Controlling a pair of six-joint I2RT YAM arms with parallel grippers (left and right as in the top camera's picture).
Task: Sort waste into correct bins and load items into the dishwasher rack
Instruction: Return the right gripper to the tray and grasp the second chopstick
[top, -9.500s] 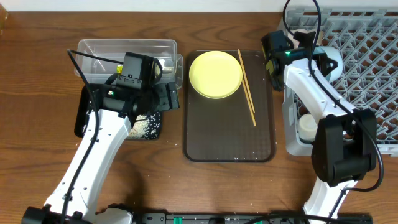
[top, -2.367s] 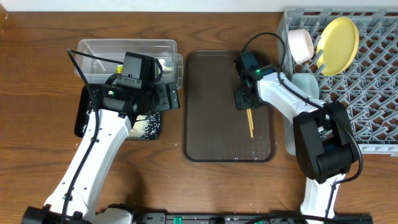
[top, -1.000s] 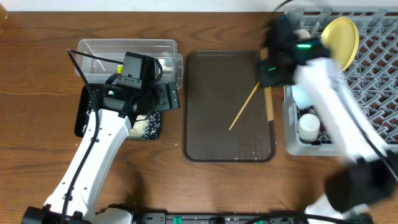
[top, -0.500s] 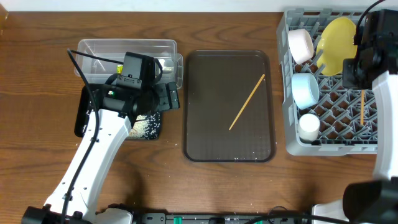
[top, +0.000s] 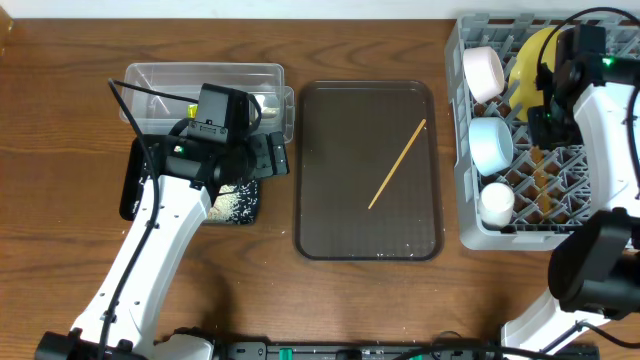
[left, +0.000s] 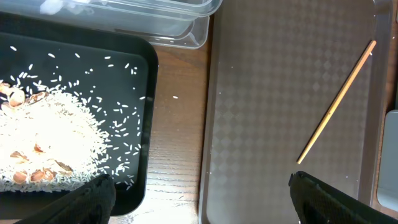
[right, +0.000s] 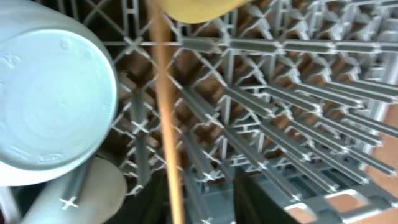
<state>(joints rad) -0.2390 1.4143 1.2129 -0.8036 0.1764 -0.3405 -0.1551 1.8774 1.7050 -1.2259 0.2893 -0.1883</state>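
Right arm's fingers (right: 267, 200) are down over the dishwasher rack (top: 530, 238), on the right side of the overhead frame. In the right wrist view they sit at the bottom edge, parted a bit, with a gap clearly wider than the chopstick (right: 165, 118). That chopstick runs top to bottom, left of centre, and its lower end is right at the inner edge of the frame-left finger. It doesn't look pinched; too blurry to say if it touches that finger. It lies over the lattice floor just beside the light blue bowl (right: 53, 93), with the white cup (right: 87, 186) at lower left and the yellow plate (right: 199, 9) at the top edge.

The other chopstick (top: 397, 165) lies diagonally on the brown tray (top: 340, 200) mid-frame, well apart from the rack.

Left arm's fingers (left: 336, 199) are spread wide with nothing in them. They hang over the bench (left: 177, 124) strip between the brown tray and the black tray (left: 148, 124), which holds rice (left: 56, 143). The clear tub (left: 155, 15) is along the top of that view.
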